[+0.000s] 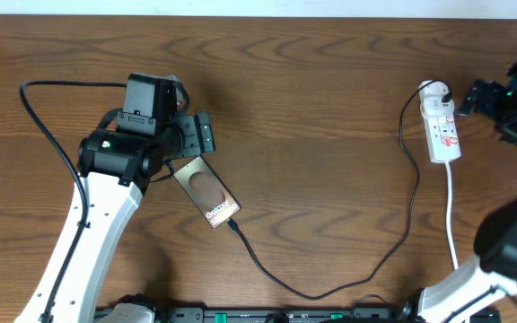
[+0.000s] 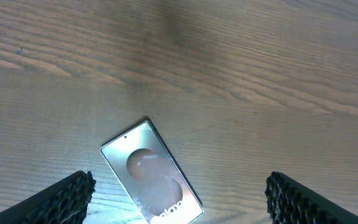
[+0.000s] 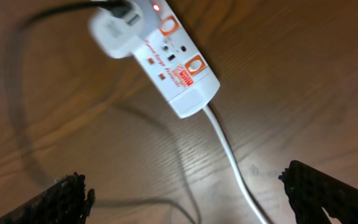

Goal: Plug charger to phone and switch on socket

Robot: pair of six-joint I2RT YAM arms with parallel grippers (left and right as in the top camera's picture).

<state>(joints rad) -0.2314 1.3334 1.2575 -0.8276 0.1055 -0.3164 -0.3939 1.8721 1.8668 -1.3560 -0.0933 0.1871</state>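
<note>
**Item 1, phone** (image 1: pixel 206 190): lies flat on the desk (image 1: pixel 330 54), at 9 o'clock from the desk's middle in your overhead view. Glossy brown face up, "Galaxy" lettering toward its lower end. The long axis runs from 11 to 5 o'clock.

**Item 2, charger** (image 1: pixel 257 264): thin black cable. Its tip meets the phone's short edge at 5 o'clock; you cannot tell whether it is fully seated. From there it sags toward 6 o'clock, crosses the open desk in a wide loop and climbs to the socket.

**Item 3, socket** (image 1: pixel 443 126): white strip at 3 o'clock on the desk, well apart from the phone, lying 12 to 6. A white adapter (image 3: pixel 114 28) carrying the black lead fills its 12 o'clock end. A small red dot (image 3: pixel 156 7) shows beside the adapter in your right wrist view. A white cord (image 1: pixel 451 211) leaves the 6 o'clock end.

**Item 4, left gripper** (image 2: pixel 179 180): fingers spread wide, holding nothing, over the phone's 11 o'clock end. In your left wrist view the phone lies between the fingers and touches neither.

**Item 5, right gripper** (image 3: pixel 185 177): fingers wide apart, empty, at 3 o'clock of the socket's adapter end. It is near the socket but not touching it.

**Item 6, surroundings:** a thick black robot cable (image 1: pixel 70 83) arcs out at 9 o'clock of the left arm (image 1: pixel 88 242). That arm's wrist overhangs the desk just beside the phone's 11 o'clock corner. The white cord runs down to the right arm (image 1: pixel 474 278) at 5 o'clock.
</note>
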